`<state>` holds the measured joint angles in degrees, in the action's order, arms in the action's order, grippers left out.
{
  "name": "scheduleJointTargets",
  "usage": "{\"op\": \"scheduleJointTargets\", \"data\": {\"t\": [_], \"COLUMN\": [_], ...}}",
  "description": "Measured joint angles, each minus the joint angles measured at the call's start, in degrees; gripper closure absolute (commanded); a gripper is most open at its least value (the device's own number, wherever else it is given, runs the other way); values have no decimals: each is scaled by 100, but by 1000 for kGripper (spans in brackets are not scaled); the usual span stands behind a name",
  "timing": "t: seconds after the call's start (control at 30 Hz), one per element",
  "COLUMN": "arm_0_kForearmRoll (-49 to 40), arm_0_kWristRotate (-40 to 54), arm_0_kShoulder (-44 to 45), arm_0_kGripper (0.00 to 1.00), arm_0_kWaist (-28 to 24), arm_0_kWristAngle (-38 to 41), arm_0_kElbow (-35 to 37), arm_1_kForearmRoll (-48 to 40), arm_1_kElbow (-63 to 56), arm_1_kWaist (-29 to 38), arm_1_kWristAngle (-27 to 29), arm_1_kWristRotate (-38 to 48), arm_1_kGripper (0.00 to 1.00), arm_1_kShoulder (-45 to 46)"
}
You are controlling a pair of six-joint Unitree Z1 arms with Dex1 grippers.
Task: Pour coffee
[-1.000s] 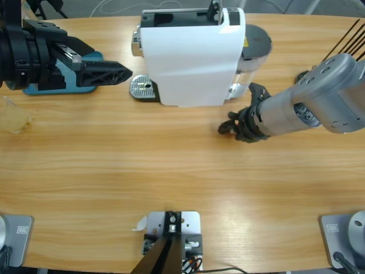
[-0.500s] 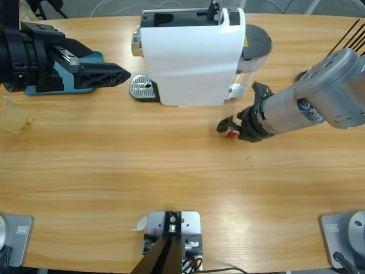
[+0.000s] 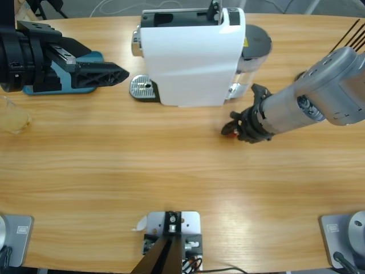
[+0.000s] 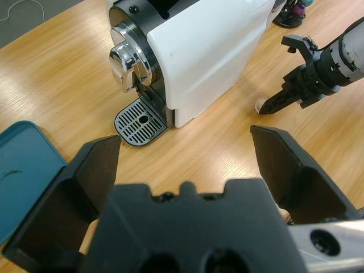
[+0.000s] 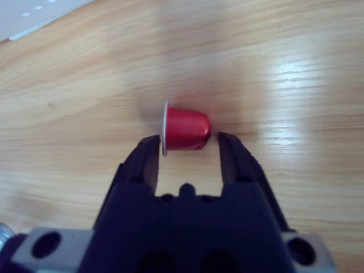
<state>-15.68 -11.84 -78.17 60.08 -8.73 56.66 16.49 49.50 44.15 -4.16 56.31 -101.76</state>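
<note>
Right gripper (image 5: 187, 147) astride red capsule (image 5: 185, 127) (jaws apart)

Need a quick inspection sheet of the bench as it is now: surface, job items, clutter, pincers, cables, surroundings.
Surface: wooden table, no spills seen.
Job's things: glass tumbler with shallow tan liquid at the table's edge; white coffee machine, drip tray bare; red capsule lying on its side.
Clutter: teal tray.
Grippers: left pincer open, holding nothing; right pincer open, jaws either side of the capsule.
Cables: white cable beyond the table.
Surroundings: grey floor.
</note>
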Motion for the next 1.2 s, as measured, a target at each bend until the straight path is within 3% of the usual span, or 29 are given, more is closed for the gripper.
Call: {"op": "scheduleJointTargets", "data": {"t": [0.27,0.3,0.33,0.37,0.4,0.67,0.97,1.2], "arm_0_kForearmRoll": [0,0,0,0,0,0,0,0], "arm_0_kWristRotate": [-40,-41,-41,-41,-42,-61,-73,-73], "arm_0_kShoulder": [24,24,24,24,24,24,24,24], "arm_0_kGripper": [0,0,0,0,0,0,0,0], "arm_0_kWaist": [0,0,0,0,0,0,0,0], "arm_0_kWristAngle": [0,0,0,0,0,0,0,0], "arm_0_kElbow": [-81,-90,-99,-108,-115,-122,-159,-159], "arm_1_kForearmRoll": [0,0,0,0,0,257,279,-324], "arm_1_kElbow": [0,0,0,0,0,170,188,145], "arm_1_kWaist": [-20,-26,-32,-39,-43,-53,-62,-126], "arm_1_kWristAngle": [0,0,0,0,0,21,453,-117], "arm_1_kWristRotate": [-44,-72,-98,-122,-135,-251,-1882,-3042], "arm_1_kGripper": [880,636,270,61,2,0,60,73], "arm_1_kShoulder": [-63,-63,-63,-63,-63,-73,-70,-70]}}
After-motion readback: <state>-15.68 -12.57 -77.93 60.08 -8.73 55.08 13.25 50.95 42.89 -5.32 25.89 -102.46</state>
